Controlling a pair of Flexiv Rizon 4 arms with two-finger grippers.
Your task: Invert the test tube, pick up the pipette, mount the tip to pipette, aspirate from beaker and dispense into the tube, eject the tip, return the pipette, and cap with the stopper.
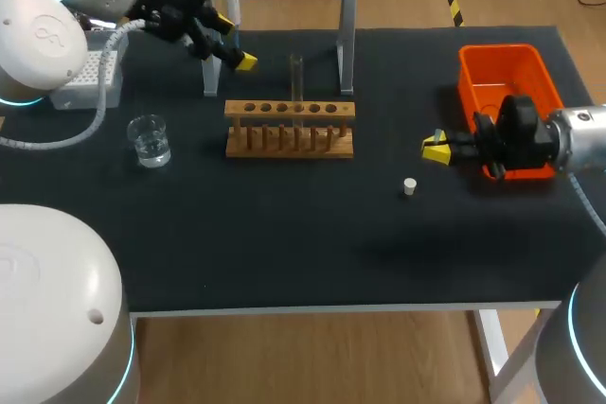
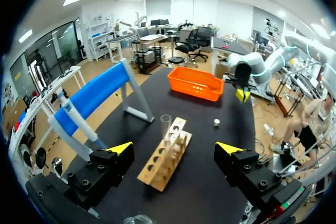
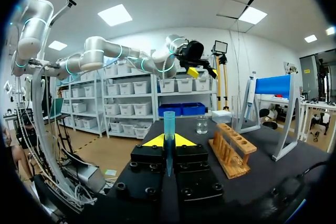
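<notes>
My right gripper (image 3: 168,141) is clamped on a blue tip (image 3: 168,125), which stands upright between its fingers. The tip is light, thin plastic. I judge a gentle hold below the wide collar is right, leaving the open top free for the pipette's nose.

My left gripper (image 2: 174,149) is spread wide and empty. The pipette (image 2: 68,109) hangs on the stand (image 2: 105,90) just beside one finger, off to the side rather than between the two. I judge it light but long and top-heavy, with a smooth, stiff body. I would take it round the thick handle, clear of the plunger and ejector, and lift it straight off its hook.

Ahead of the left gripper is the rack (image 2: 157,169), with the tube (image 2: 166,125) upright in it, glass and fragile. Beyond lie the stopper (image 2: 216,123), then the bin (image 2: 195,83), all on the surface (image 2: 231,124).
</notes>
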